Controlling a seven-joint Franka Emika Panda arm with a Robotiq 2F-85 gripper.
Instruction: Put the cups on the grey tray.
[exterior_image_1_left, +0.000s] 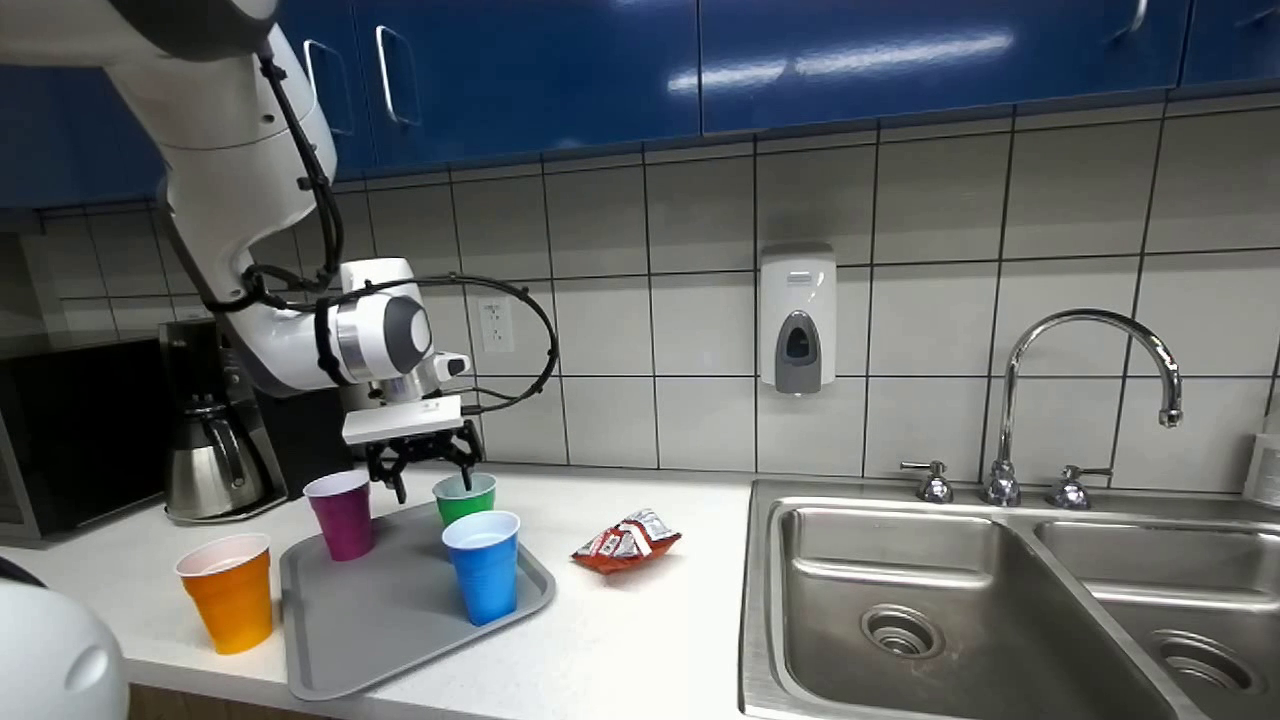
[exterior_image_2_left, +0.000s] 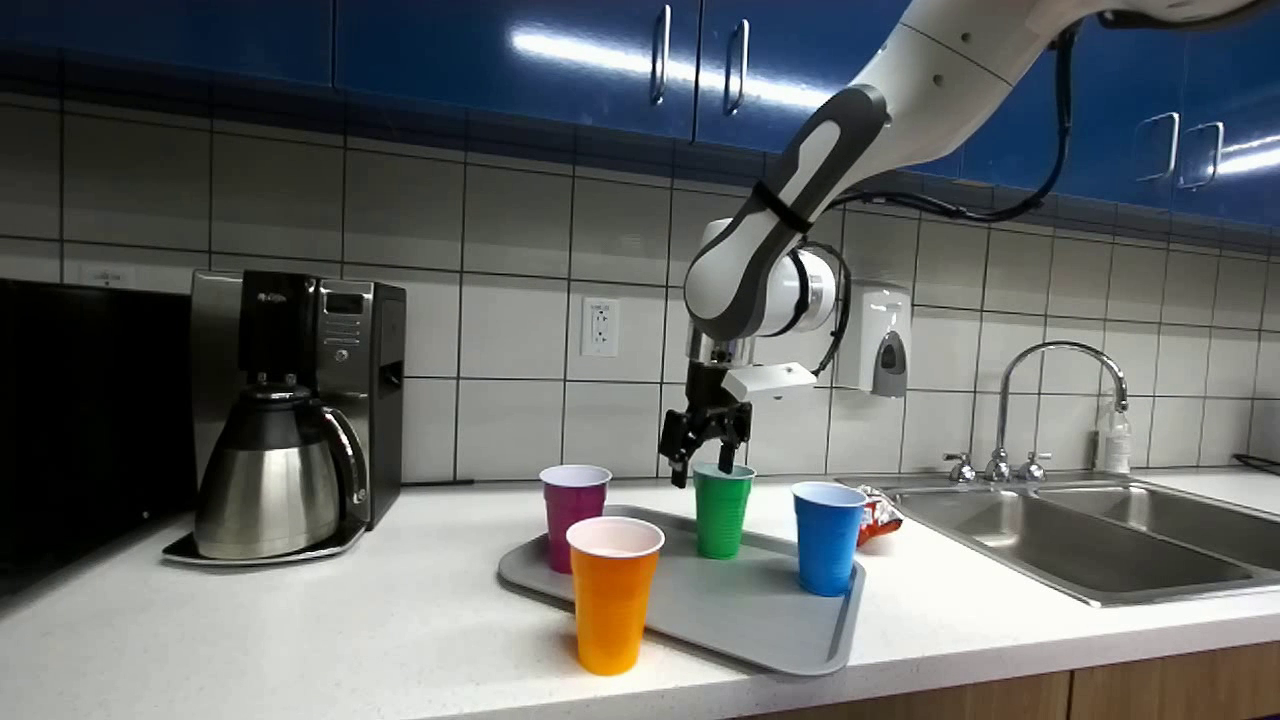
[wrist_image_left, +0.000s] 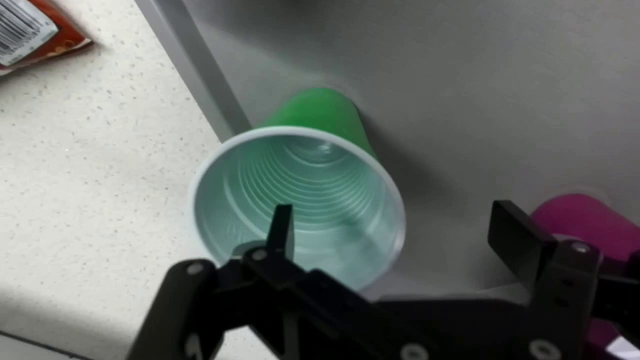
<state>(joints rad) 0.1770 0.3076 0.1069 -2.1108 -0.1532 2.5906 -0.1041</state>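
Nearest, in an exterior view: orange tapered plastic cup (exterior_image_2_left: 613, 610) is standing upright on the white speckled counter (exterior_image_2_left: 400, 620), just beside the flat grey rectangular tray (exterior_image_2_left: 730, 610) at its 7 o'clock (12 pointing to the back). Off the tray, so that one is remaining. Blue ribbed plastic cup (exterior_image_2_left: 828, 545) is standing upright on the tray at 3, purple tapered plastic cup (exterior_image_2_left: 573, 508) at 10, green ribbed plastic cup (exterior_image_2_left: 722, 515) farthest, at 12. Three of four are counting as placed, my read. Black two-fingered claw (exterior_image_2_left: 704, 470) is hanging at the green cup, fingers spread wide, gripping nothing; wrist view is showing one finger overlapping the green mouth, the other outside, toward purple. Can't tell whether that fingertip is dipping inside. To do, likely: lifting clear without tipping green, then bringing orange over.
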